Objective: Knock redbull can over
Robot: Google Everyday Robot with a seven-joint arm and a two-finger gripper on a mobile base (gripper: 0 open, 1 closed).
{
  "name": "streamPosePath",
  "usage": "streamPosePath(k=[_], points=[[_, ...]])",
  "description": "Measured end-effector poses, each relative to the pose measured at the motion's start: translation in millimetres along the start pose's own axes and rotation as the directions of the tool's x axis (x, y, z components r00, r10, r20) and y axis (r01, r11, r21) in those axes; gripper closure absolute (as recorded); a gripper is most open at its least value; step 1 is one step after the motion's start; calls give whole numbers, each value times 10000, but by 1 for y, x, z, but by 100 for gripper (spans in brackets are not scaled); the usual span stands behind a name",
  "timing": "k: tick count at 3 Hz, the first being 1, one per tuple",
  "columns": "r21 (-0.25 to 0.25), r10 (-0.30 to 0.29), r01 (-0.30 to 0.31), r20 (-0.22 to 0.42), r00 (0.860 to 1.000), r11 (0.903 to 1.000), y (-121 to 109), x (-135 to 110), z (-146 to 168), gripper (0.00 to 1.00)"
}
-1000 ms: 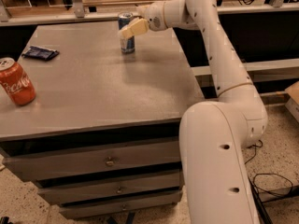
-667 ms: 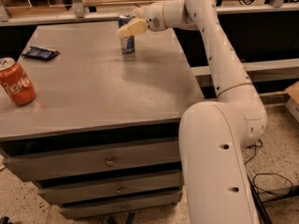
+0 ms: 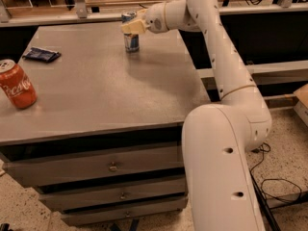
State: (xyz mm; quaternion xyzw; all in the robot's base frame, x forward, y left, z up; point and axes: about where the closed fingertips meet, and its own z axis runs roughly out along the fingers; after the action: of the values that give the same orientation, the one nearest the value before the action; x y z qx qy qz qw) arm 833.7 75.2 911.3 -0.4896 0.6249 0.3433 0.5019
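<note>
The redbull can [image 3: 131, 41], slim with blue and silver panels, stands upright at the far middle of the grey table [image 3: 106, 90]. My gripper [image 3: 132, 27] reaches in from the right at the end of the white arm [image 3: 211, 37]. It sits against the can's upper half, in front of it, and hides the part just below the silver top.
A red Coca-Cola can [image 3: 17, 83] stands at the table's left edge. A flat dark blue packet [image 3: 42, 55] lies at the far left. The table has drawers below. A metal rail runs behind it. Cables lie on the floor at the right.
My gripper has shifted slightly left, onto the can's upper part. The can still stands upright in about the same place.
</note>
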Motion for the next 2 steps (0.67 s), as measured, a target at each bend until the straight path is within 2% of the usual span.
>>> streamPosePath(k=[1, 2], points=[[-204, -402, 391, -608, 9973, 9990, 11, -10, 8, 87], [-588, -1071, 963, -2214, 9693, 9936, 38, -30, 23, 100]])
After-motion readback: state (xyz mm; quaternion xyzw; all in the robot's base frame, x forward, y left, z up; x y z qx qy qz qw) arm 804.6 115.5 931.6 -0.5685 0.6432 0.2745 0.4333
